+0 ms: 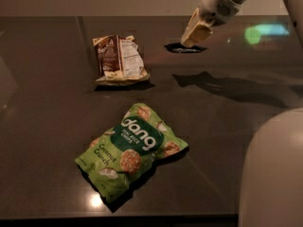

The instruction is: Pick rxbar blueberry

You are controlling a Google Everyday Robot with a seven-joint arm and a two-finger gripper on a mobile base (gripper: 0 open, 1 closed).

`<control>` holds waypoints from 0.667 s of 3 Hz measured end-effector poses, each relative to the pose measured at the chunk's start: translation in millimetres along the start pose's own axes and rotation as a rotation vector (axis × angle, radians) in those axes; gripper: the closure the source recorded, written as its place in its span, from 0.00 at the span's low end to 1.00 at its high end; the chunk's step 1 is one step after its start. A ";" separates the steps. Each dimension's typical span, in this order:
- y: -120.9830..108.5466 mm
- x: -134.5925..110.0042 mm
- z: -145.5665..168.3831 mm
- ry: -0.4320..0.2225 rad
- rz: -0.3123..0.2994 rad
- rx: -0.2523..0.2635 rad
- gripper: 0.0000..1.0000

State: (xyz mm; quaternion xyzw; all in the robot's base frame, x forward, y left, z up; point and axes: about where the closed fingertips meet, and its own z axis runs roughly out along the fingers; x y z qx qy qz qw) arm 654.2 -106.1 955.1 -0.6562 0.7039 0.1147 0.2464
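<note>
1. The rxbar blueberry (175, 48) is a slim dark sliver held in the air above the far side of the table (47, 126), right of centre and hard to pick out against the dark top.
2. The gripper (188, 42) is right over it! It is tilted down from the upper right, tip at the wrapper's right half. Touching, or a shade above? Touching, as the bar has come up with it.
3. The gripper is closed and has hold of the bar; the cream tool reads as one block from this angle. The bar looks clear of the table, so I'd judge it already lifted.
4. Why so steep a tilt? My read is that a thin, flat wrapper offers little to grab, so the tool had to get close to the surface and take it by its narrow sides.
5. The arm (220, 1) reaches over from the right edge and throws a long shadow (222, 84) on the table nearer to us, away from both bags.
6. The brown-and-white snack bag (118, 58) lies left of the bar and apart from it. The green dang bag (130, 148) sits near the front, well apart. Neither crowds the lift, which is handy.
7. The count:
   - one rxbar, one brown-and-white bag and one green bag, so three packets;
   - one gripper and one arm, with the white robot body (274, 174) filling the lower right corner.
</note>
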 end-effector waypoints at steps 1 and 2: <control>-6.3 -16.9 -19.7 -0.044 -0.022 0.049 1.00; -6.3 -16.9 -19.7 -0.044 -0.022 0.050 1.00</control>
